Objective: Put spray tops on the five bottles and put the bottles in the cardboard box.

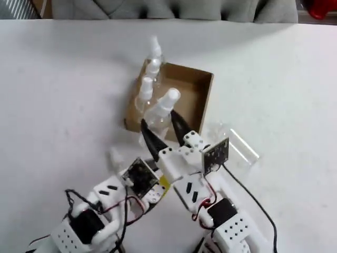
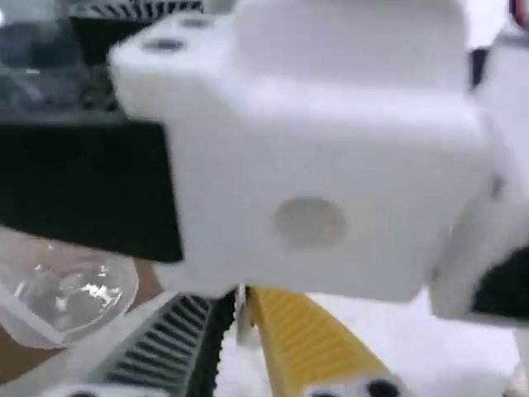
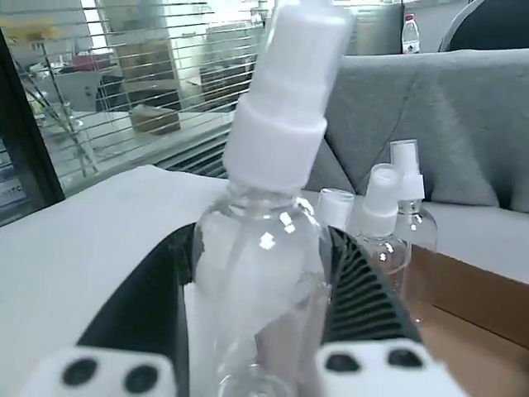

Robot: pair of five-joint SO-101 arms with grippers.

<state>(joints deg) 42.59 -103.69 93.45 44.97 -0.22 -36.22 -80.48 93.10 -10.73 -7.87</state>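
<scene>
High view, desk (image 1: 63, 79) white. Cardboard box (image 1: 197, 89) open, centre of frame, slightly above the middle.

Right tool (image 1: 157, 117): two black fingers (image 1: 180, 128) pressed on either side of a clear bottle (image 1: 159, 112). Right wrist view confirms it: right tool (image 3: 260, 240) pinches the bottle (image 3: 256, 256) at its body, a finger (image 3: 359, 289) against each flank. The bottle carries a white spray top (image 3: 289, 91) and leans, top toward the upper right of the frame. In the high view the bottle sits at the lower left corner of the box, over its near edge; cannot tell whether its base touches the box floor.

Three more bottles (image 1: 147, 79), each with a white top, stand in a row along the left wall of the box, running toward the upper centre of the frame. In the right wrist view they (image 3: 380, 215) stand close together to the right of the held bottle, brown box wall (image 3: 471, 289) at lower right.

Left tool (image 2: 240, 306): lower centre of the left wrist view, tucked right under the white body of the right arm (image 2: 314, 141). Spread or pressed together: cannot tell. Part of a clear bottle (image 2: 66, 289) at lower left of that view.

Clear bottle lies on the desk just right of the box
</scene>
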